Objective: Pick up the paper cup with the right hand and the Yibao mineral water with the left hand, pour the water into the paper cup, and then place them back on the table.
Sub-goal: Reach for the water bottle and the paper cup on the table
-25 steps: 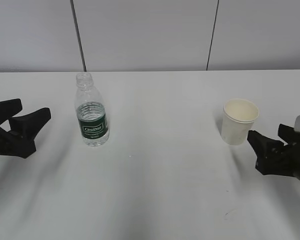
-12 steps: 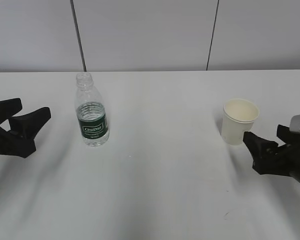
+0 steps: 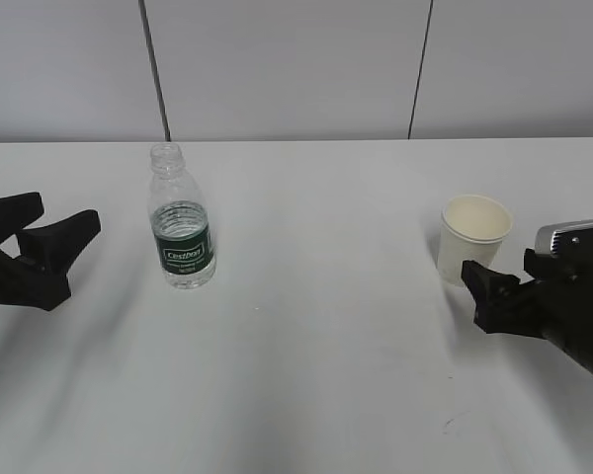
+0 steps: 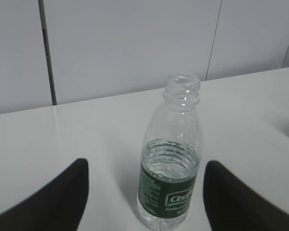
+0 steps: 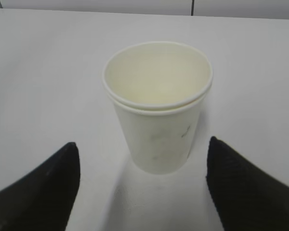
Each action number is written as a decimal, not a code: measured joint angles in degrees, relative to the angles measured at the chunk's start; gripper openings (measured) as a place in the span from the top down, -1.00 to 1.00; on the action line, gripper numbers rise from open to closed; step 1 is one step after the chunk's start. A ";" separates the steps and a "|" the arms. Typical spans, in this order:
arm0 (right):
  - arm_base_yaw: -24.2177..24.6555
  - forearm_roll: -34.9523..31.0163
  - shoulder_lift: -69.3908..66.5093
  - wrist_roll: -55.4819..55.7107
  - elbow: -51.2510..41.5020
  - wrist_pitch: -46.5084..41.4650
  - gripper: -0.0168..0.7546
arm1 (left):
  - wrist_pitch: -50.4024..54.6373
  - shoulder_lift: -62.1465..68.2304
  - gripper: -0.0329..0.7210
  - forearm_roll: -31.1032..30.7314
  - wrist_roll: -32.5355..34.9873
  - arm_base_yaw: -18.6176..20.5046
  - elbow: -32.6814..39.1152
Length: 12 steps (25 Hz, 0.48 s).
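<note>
The Yibao mineral water (image 3: 181, 232) stands upright and uncapped on the white table (image 3: 306, 385), left of centre, partly filled; the left wrist view shows it (image 4: 172, 173) just ahead of the fingers. My left gripper (image 3: 61, 225) is open and empty, left of the bottle and apart from it. The paper cup (image 3: 472, 240) stands upright and empty at the right; in the right wrist view it (image 5: 158, 106) is centred ahead of the fingers. My right gripper (image 3: 504, 272) is open and empty, just in front of the cup, not touching it.
A grey panelled wall (image 3: 296, 69) with dark vertical seams runs behind the table's far edge. Nothing else stands on the tabletop between the bottle and the cup.
My right gripper has moved left and forward toward the paper cup. The left gripper, the bottle and the cup have not moved.
</note>
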State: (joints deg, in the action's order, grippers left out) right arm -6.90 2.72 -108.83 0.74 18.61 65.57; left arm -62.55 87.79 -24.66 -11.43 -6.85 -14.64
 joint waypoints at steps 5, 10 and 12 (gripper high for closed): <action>0.00 -0.60 -3.66 0.00 3.85 0.10 -0.70 | -1.39 0.00 -0.31 0.00 0.05 0.00 0.00; 0.00 -0.71 -6.89 0.33 7.22 0.10 -0.70 | -2.37 0.00 -0.31 0.00 0.05 0.00 0.00; 0.00 -0.81 -8.05 0.86 8.54 0.10 -0.70 | -2.57 0.00 -0.31 0.00 0.05 0.00 0.00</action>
State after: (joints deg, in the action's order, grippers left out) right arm -6.90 1.90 -116.88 1.61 27.15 65.67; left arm -65.12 87.79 -24.66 -11.38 -6.85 -14.64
